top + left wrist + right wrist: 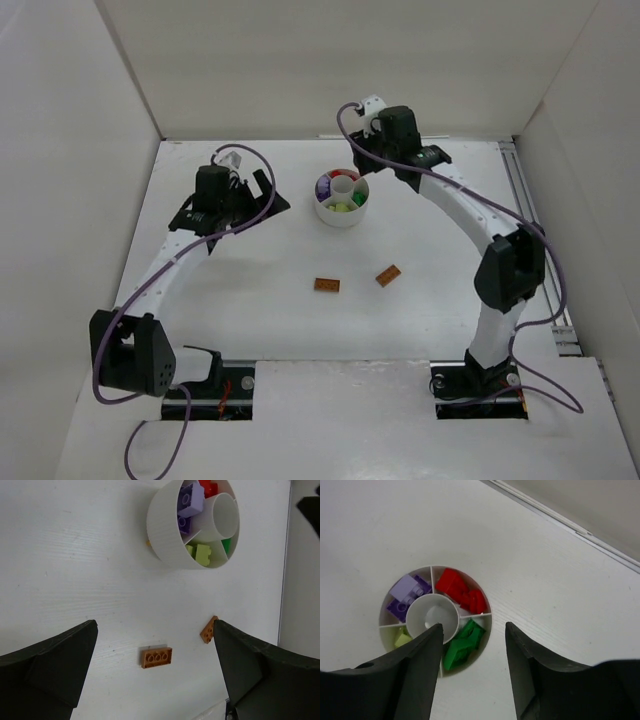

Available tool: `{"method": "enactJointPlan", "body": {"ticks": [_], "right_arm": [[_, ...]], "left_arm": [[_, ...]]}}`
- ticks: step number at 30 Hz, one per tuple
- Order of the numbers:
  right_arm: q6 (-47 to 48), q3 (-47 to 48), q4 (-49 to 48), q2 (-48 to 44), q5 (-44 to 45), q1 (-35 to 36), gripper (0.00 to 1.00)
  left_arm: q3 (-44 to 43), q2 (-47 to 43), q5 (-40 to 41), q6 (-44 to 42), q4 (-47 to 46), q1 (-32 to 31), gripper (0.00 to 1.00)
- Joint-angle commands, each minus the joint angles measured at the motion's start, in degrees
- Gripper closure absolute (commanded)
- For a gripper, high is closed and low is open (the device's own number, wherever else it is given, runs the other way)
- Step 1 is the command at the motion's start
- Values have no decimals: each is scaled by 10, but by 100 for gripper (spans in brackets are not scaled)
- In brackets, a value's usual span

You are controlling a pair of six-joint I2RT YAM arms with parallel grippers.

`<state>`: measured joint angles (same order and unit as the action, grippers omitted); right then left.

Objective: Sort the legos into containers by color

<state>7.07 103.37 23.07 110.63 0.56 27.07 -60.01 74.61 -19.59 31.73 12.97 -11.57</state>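
Left gripper (262,192) over table (240,300), jaws wide apart, gripping nothing. Purple cables (190,255) looped along both arms. Two orange-brown legos (327,285) flat on table, apart from each other, well short of dish (341,217); studs clear only in left wrist view. Dish wedges: purple legos (406,596), red legos (460,591), green legos (465,642), lime legos (402,639). Right gripper (473,627) above dish, about half open, gripping nothing, hiding its near rim.

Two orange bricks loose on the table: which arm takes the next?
Right, probably, though the left end effector, open, frames both orange bricks; the right end effector is open over the dish, seeing neither.
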Motion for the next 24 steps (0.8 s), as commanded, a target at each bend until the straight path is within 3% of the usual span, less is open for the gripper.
{"method": "enactJointPlan", "body": {"ticks": [1, 6, 9, 11, 13, 15, 16, 24], "right_arm": [[-42, -51, -7, -70, 22, -7, 42], [-73, -176, 0, -146, 29, -13, 30], [-157, -233, 41, -189, 79, -13, 28], [-248, -300, 68, -219, 101, -7, 19], [-300, -376, 68, -236, 118, 5, 19], [-386, -418, 61, -255, 142, 18, 10], [-409, -434, 54, -255, 148, 32, 0], [-602, -496, 70, -248, 183, 96, 0]], "left_arm": [[42, -38, 1, 25, 10, -3, 0], [101, -66, 1, 59, 4, -9, 0], [118, -88, 14, 66, 10, -20, 0], [132, -108, 25, 71, 10, -27, 0], [137, -120, 33, 76, 10, -42, 0], [142, -132, 33, 76, 10, -47, 0], [142, -139, 33, 76, 10, -47, 0], [147, -175, 28, 55, 44, -52, 0]]}}
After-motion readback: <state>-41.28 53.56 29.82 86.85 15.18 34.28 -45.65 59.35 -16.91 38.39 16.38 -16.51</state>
